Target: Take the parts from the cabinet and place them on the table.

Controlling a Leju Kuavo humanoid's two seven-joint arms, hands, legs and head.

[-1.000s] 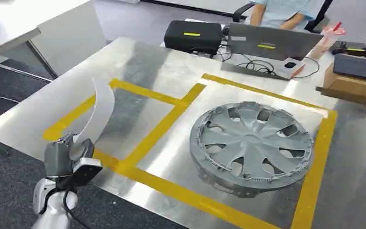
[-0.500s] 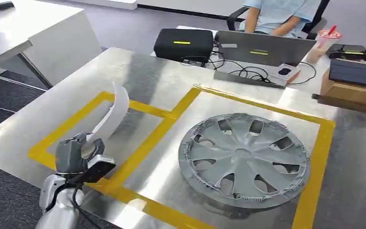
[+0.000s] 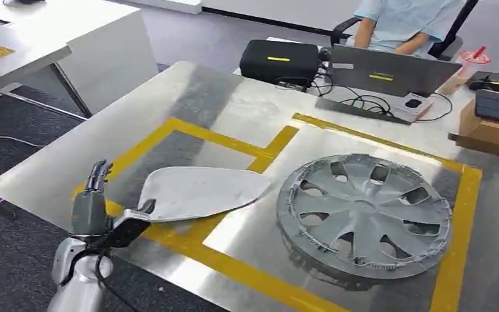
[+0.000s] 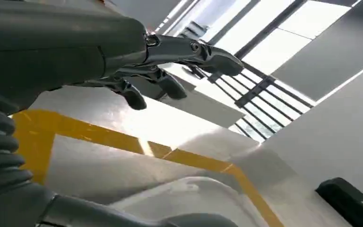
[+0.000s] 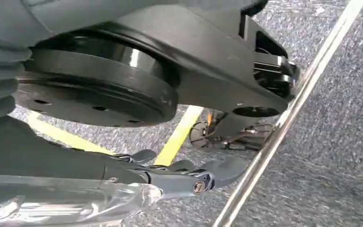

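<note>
A pale grey curved panel part [image 3: 201,192] lies flat on the steel table [image 3: 188,97], across the yellow tape between the two marked boxes. My left hand [image 3: 94,208] is at the table's near left edge, fingers [image 3: 99,174] stretched out and holding nothing; its thumb is by the panel's near end, and I cannot tell if they touch. In the left wrist view the straight fingers [image 4: 170,61] stand apart above the panel [image 4: 184,198]. A grey wheel cover [image 3: 364,214] lies in the right box. My right hand [image 5: 179,177] hangs over the carpet, fingers loosely extended and holding nothing.
Along the table's far side are a black case [image 3: 279,62], a laptop [image 3: 390,71] with cables, a pink cup [image 3: 471,62] and a cardboard box [image 3: 494,133]. A person [image 3: 403,19] sits behind the laptop. A white table [image 3: 13,45] stands at the left.
The panel stood upright in my left hand; now it lies flat on the table and the hand's fingers have let go and straightened. The camera has also shifted.
</note>
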